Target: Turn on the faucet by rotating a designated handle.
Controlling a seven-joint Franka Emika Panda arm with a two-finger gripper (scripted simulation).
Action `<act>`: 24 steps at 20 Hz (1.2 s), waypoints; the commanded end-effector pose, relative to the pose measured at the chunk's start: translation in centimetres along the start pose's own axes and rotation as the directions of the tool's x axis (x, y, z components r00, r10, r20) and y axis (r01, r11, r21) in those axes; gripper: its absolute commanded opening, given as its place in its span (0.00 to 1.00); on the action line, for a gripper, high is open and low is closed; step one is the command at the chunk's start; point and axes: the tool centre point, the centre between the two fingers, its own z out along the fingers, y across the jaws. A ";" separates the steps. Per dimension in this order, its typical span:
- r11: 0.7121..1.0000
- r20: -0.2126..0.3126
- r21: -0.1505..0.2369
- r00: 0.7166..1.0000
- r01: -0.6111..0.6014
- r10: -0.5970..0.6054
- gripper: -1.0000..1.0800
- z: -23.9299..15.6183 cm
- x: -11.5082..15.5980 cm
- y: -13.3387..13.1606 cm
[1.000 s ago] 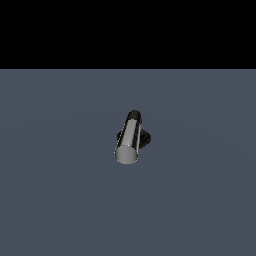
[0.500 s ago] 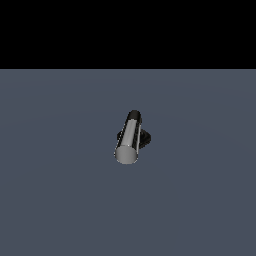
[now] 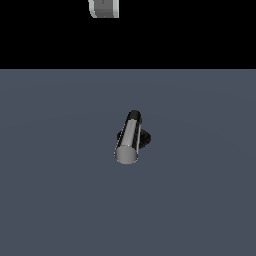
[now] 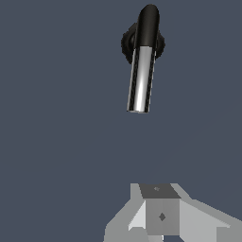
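Here, a white-grey piece of the gripper (image 3: 104, 7) pokes in at the top edge of the exterior view, towards that view's left, well apart from the faucet (image 3: 131, 137). The faucet sits mid-floor on the grey-blue floor (image 3: 55, 190), its black base (image 3: 144, 138) behind the handle (image 3: 128, 141), whose flat round end faces the camera. In the wrist view the gripper's fingertips show at the bottom, together, so it is closed.

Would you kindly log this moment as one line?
phase: approach | tool: away from handle, no contact, closed | faucet: untouched | handle: not yet turned
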 end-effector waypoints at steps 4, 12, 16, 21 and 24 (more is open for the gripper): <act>1.000 -0.002 -0.003 1.000 -0.004 0.004 0.00 4.3 1.2 -0.5; 1.000 -0.005 -0.006 1.000 -0.008 0.008 0.00 10.3 3.1 -1.1; 1.000 -0.006 -0.007 1.000 -0.010 0.010 0.00 13.2 4.0 -1.5; 1.000 -0.007 -0.009 1.000 -0.013 0.013 0.00 16.8 5.2 -1.9; 1.000 -0.008 -0.010 1.000 -0.014 0.014 0.00 18.8 6.0 -2.1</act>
